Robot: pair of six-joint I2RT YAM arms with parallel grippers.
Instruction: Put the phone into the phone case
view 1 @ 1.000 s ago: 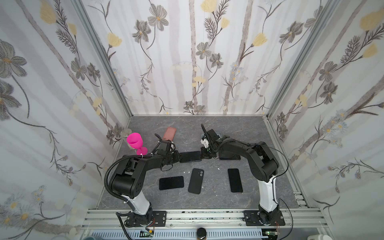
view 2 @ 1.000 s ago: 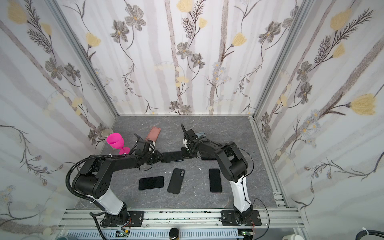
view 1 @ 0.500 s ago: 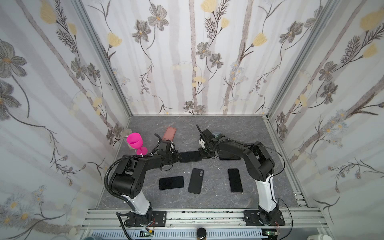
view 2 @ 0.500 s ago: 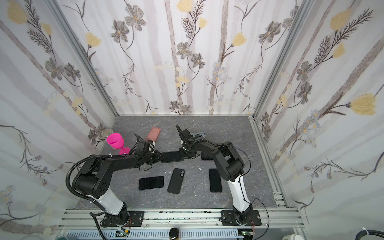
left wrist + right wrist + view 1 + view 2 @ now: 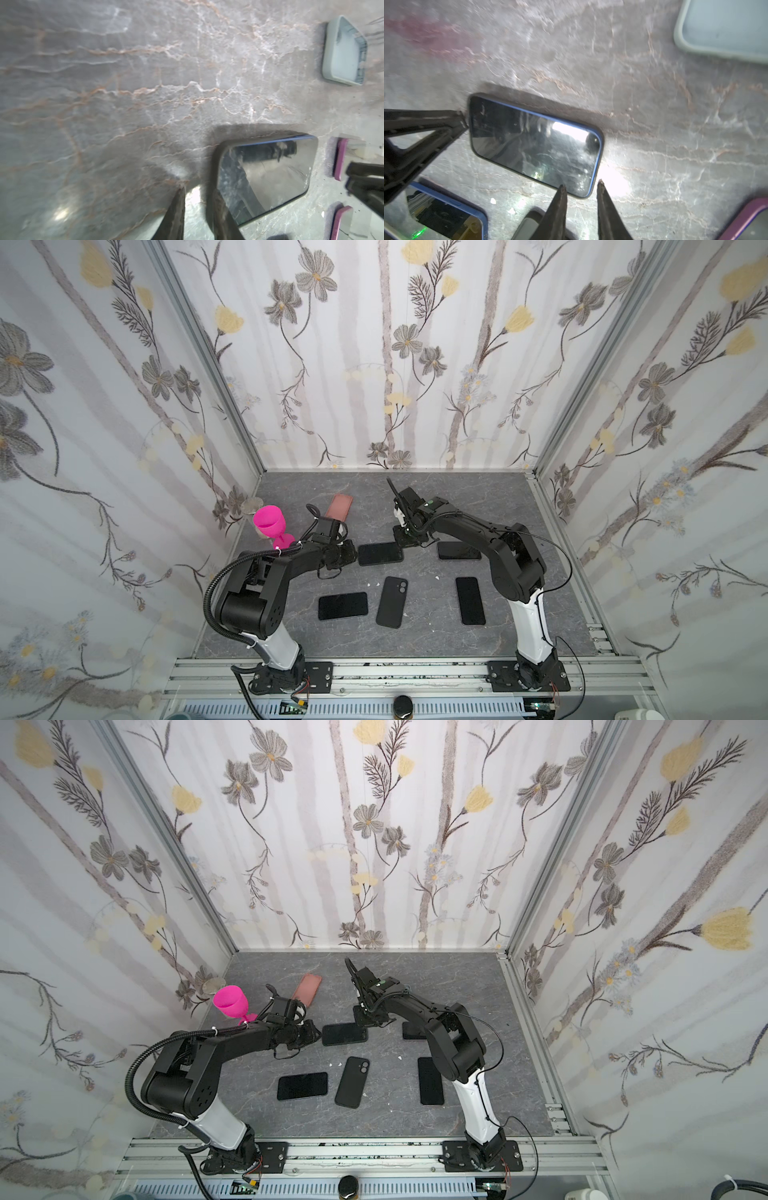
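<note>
The phone [image 5: 380, 553] [image 5: 344, 1034] lies flat and screen up in the middle of the table, dark with a blue edge. In the wrist views a dark phone case rim [image 5: 215, 164] wraps its short end, and the blue edge shows along one long side [image 5: 533, 113]. My left gripper [image 5: 354, 558] [image 5: 198, 190] lies low at the phone's left end. Its jaws are slightly parted with bare table between them, and one finger [image 5: 220, 209] lies against the rim. My right gripper [image 5: 402, 540] [image 5: 581, 184] points down at the phone's right end, open, its tips straddling one corner.
A pink goblet [image 5: 270, 522] and a pinkish case [image 5: 340, 507] stand at the back left. Towards the front lie a dark phone [image 5: 343, 605], a black case or phone back with a camera cutout [image 5: 391, 601] and another phone [image 5: 469, 600]. One more phone [image 5: 459, 551] lies under the right arm.
The right gripper's jaws have parted from shut, and its wrist has shifted slightly. The phone has stayed where it was, and the left arm has drawn back slightly.
</note>
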